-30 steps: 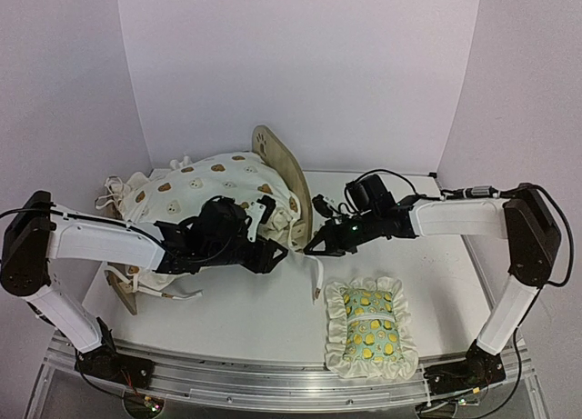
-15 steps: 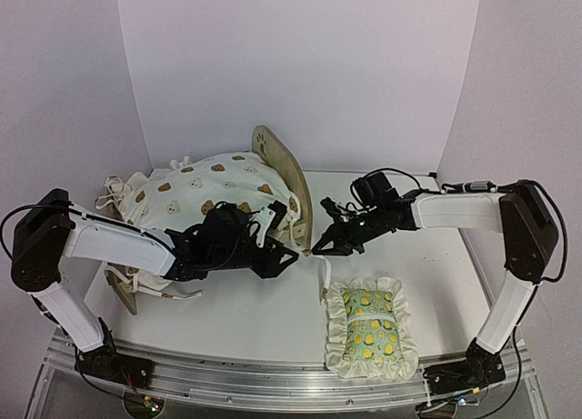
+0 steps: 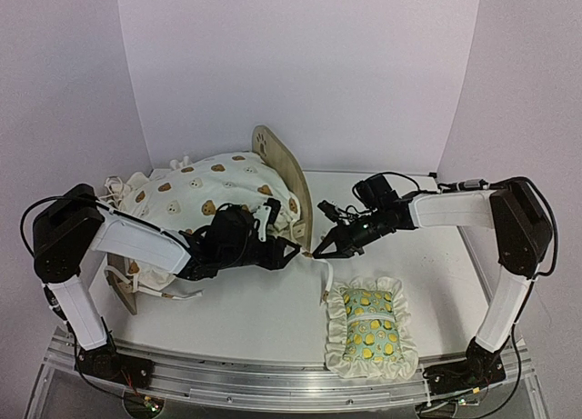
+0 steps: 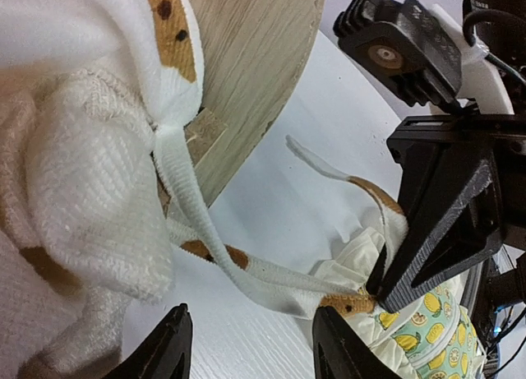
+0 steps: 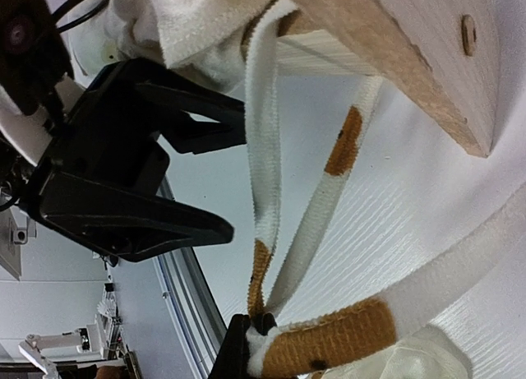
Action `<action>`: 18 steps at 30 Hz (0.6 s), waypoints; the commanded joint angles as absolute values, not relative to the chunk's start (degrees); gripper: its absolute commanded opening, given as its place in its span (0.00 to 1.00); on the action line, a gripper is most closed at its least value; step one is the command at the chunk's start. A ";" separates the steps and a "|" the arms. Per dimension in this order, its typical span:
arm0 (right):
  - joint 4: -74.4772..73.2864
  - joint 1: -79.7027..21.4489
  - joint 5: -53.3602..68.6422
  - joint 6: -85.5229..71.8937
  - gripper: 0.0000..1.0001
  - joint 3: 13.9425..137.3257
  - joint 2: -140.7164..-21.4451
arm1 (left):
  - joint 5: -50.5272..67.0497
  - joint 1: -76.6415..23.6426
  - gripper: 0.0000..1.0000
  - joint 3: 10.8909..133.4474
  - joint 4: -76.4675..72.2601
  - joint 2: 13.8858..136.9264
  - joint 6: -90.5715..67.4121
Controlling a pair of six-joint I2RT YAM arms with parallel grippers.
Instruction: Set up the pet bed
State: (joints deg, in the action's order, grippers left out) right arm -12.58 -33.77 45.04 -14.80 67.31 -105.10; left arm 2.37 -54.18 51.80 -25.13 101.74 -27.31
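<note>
**Cream straps at the wooden headboard: tying the cushion down**

Clamping the right jaws fully closed on the brown-patched cream tie [image 5: 263, 149], low beside the headboard [image 5: 394, 42] edge. Holding the left jaws roughly half apart just opposite, tips flanking the same strap without squeezing anything, as far as the left wrist view tells. Finding the pet bed [image 3: 273, 155] on the left half of the counter [image 3: 245, 314], headboard rising near the centre, bear-print cushion [image 3: 205, 187] heaped over it. Leaving the lemon pillow [image 3: 368, 324] well apart near the front edge.

Probably fastening the cushion to the frame. Doing it well likely calling for keeping the pinched end taut, closing the left jaws on the strap near its root, and pulling gently to avoid dragging the light frame.

Seeing the pinch and the converging strands best through the right wrist camera. Seeing the strap's root against the wood only through the left. Getting bed and pillow placement only from above.
</note>
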 commanded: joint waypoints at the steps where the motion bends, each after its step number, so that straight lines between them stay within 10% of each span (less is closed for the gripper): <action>1: -14.08 -33.66 52.08 -6.73 0.00 67.18 -103.96 | 2.73 -53.56 0.50 53.56 -30.82 103.00 -29.62; 11: -15.18 -33.41 55.84 -0.72 0.00 68.01 -107.13 | 5.65 -53.14 0.38 54.78 -33.48 104.19 -28.49; 18: -15.89 -32.93 57.41 2.37 0.00 68.86 -108.92 | 11.40 -52.78 0.05 53.91 -36.43 103.62 -25.60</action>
State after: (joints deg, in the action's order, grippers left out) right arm -13.02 -33.04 51.91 -0.57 67.31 -107.28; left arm 7.09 -53.29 53.35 -31.47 104.38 -27.39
